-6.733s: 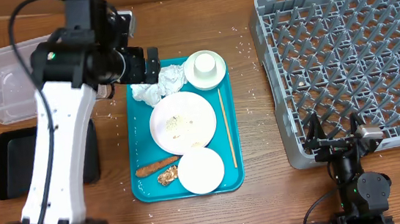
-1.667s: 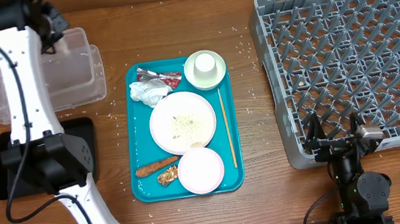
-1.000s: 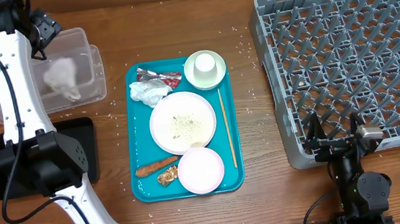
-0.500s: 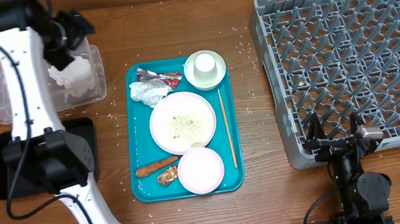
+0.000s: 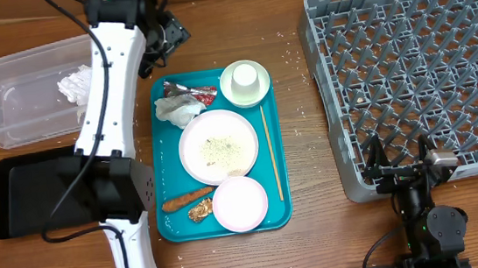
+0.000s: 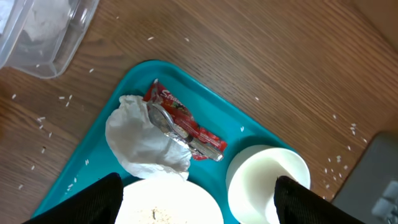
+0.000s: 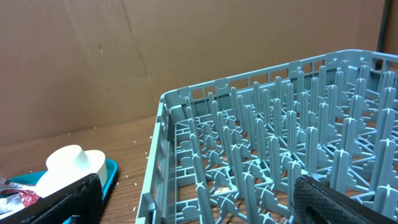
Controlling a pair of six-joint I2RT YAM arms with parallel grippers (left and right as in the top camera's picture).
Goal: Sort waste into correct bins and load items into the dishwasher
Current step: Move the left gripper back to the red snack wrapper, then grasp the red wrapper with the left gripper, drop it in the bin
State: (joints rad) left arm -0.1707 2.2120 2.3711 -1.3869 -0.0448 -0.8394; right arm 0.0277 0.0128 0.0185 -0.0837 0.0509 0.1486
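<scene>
One crumpled white napkin (image 5: 76, 82) lies inside the clear plastic tub (image 5: 21, 111) with rounded corners, toward its right end. A second crumpled napkin (image 6: 144, 142), soft and folded into itself, lies in the top left corner of the teal tray (image 6: 87, 165), and it touches a red printed packet (image 6: 186, 127) that has wrinkled silver foil on it. Near them the small white cup (image 6: 267, 180) stands bottom up (in the right wrist view it looks like a hat, with a wider rim under it). Below comes the wide flat plate (image 5: 240, 127) with some rice grains (image 5: 214, 147) in its middle, then a smooth round bowl (image 5: 239, 202). Left of the bowl lie the thin orange-brown strip (image 5: 187, 199) and the rough golden-brown lump (image 5: 199, 212). A thin wooden stick (image 5: 271, 153) lies along the right side of the tray. The left gripper (image 6: 198, 183) hangs near the tray's top left corner, fingers wide apart and grasping nothing. The shallow black tray (image 5: 34, 193) sits below the tub, partly under the arm. The grey dish rack (image 5: 417, 64), a lattice of upright pegs, is at the far right. The right gripper (image 7: 196, 186) is at its near edge, spread wide, with nothing in it.
</scene>
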